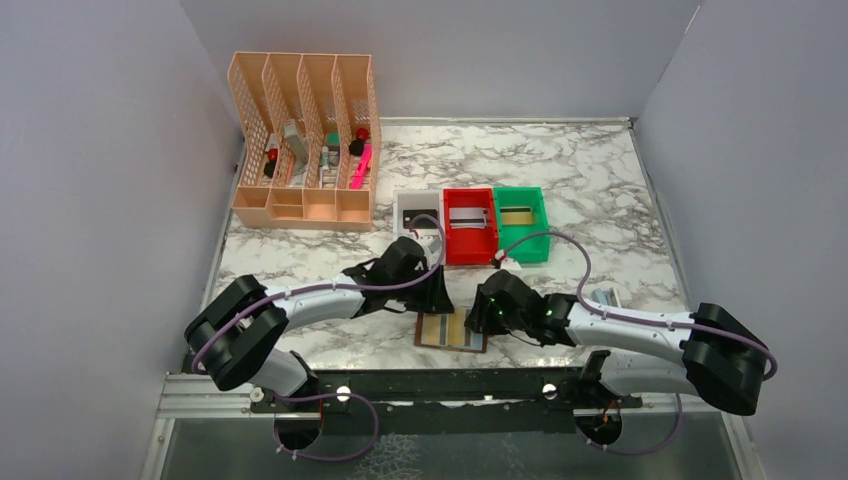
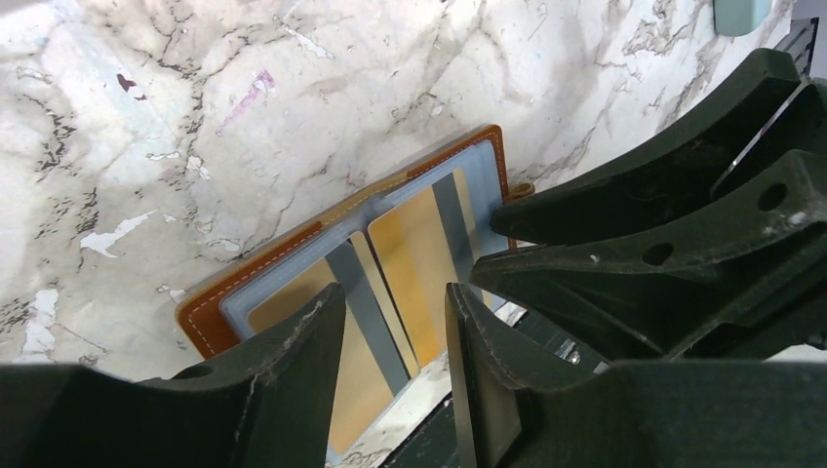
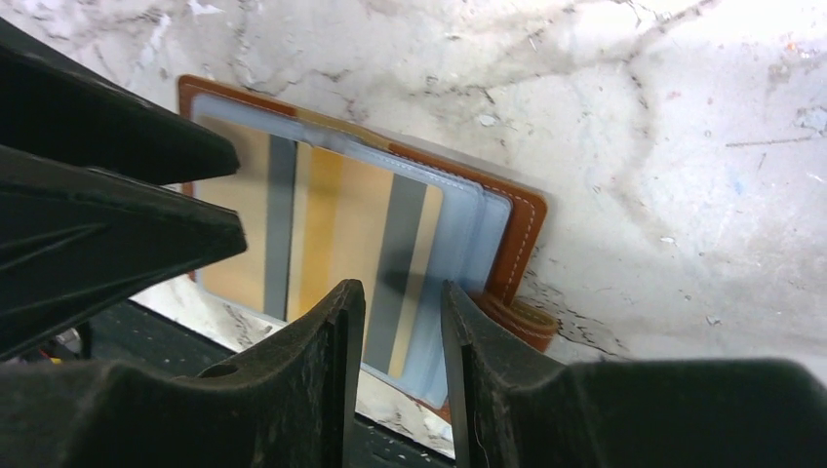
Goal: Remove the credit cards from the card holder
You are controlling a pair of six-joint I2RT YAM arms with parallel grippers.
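Right, we see the card holder [image 1: 451, 331] lying open flat at the near edge of the table [image 1: 600, 190], with gold credit cards [image 2: 414, 244] in both pockets. Left gripper [image 2: 395, 292] and right gripper [image 3: 395, 288] sit over it from opposite sides. Both have jaws partly apart, nothing pinched.

Bench top [image 1: 600, 180] is white marble-look with grey veining. Plain pale grey panels box it in: left wall [image 1: 100, 150], back wall [image 1: 450, 50], right wall [image 1: 760, 150]. Metal rail [image 1: 200, 400] runs along the near edge, dark surface [image 1: 450, 455] below it. Orange mesh file rack [image 1: 305, 140] sits at the far-left corner. Light is even and diffuse.
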